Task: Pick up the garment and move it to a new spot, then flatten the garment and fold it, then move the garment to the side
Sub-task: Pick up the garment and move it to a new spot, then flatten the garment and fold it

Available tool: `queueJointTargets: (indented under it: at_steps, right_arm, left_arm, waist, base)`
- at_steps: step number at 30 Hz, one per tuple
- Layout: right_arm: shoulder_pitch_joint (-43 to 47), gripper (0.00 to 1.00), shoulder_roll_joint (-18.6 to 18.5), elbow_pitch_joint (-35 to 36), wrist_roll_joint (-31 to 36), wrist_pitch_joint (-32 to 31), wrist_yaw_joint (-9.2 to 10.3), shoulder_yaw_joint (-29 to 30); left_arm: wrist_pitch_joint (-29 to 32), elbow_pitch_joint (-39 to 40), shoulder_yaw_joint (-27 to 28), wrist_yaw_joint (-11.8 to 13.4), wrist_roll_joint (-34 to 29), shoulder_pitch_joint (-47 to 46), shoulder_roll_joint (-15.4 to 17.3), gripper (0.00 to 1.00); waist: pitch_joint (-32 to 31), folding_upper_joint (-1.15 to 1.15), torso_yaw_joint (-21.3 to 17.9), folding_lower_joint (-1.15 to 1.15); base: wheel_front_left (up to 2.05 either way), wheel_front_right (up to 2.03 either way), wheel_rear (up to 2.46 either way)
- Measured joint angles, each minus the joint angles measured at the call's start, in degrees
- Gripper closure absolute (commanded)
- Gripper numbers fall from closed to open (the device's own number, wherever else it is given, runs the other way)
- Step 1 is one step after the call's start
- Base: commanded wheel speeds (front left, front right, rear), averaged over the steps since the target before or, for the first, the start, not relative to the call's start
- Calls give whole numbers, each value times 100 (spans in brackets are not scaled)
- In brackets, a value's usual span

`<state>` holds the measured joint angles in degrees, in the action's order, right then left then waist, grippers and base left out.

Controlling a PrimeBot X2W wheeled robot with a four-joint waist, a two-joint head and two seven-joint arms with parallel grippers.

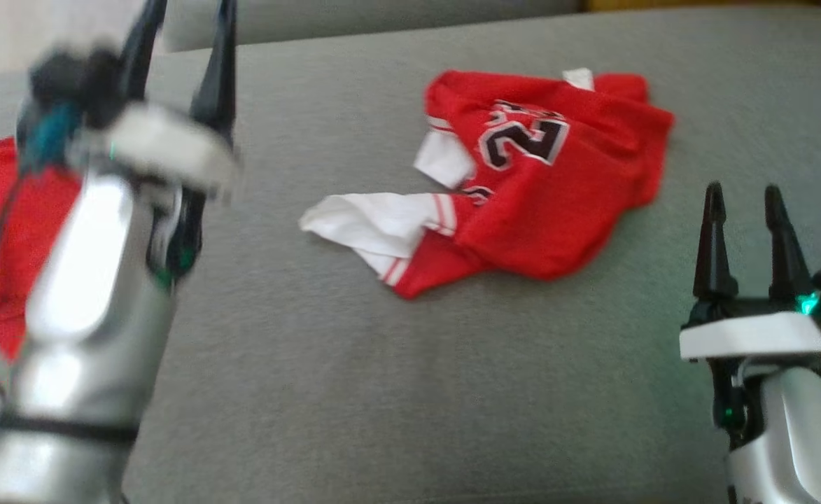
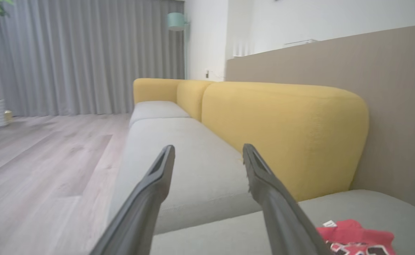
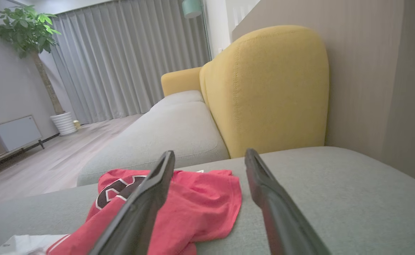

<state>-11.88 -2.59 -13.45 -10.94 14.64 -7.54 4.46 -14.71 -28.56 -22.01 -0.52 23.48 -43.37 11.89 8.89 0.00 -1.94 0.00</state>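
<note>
A crumpled red jersey with white sleeves and black-and-white numerals lies on the grey seat cushion, right of centre. It also appears as the red garment ahead of my right fingers, and its edge peeks in at the left wrist view's lower right. My left gripper is raised at the upper left, blurred, open and empty. My right gripper stands open and empty at the lower right, short of the jersey.
A second red cloth lies at the left edge, partly behind my left arm. A yellow sofa backrest rises behind the cushion, with a beige wall panel beyond. Wooden floor, curtains and a potted plant lie farther off.
</note>
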Motion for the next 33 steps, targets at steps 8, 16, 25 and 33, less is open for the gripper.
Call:
queueJointTargets:
  at_steps: [8, 16, 25, 33]
  right_arm:
    - [366, 0, 1, -142, 35, 0, 0, 27]
    - [516, 0, 3, -169, 110, -1, 0, 26]
    - [389, 0, 3, -734, 136, -524, 0, 369]
    - [-335, 0, 2, -1722, 253, -977, 0, 614]
  left_arm:
    - [1, 1122, 673, 105, -145, 2462, -24, 0]
    - [1, 1624, 1324, 59, -328, 3485, -500, 0]
    - [1, 1689, 1372, -258, -637, 3347, -724, 0]
    - [1, 1585, 1441, -411, -790, 3096, -864, 0]
  waist:
    - [-387, 0, 549, 0]
    - [-429, 0, 720, 0]
    - [-173, 0, 733, 0]
    - [139, 0, 756, 0]
  base:
    - [0, 0, 0]
    - [0, 0, 0]
    - [0, 0, 0]
    - [0, 0, 0]
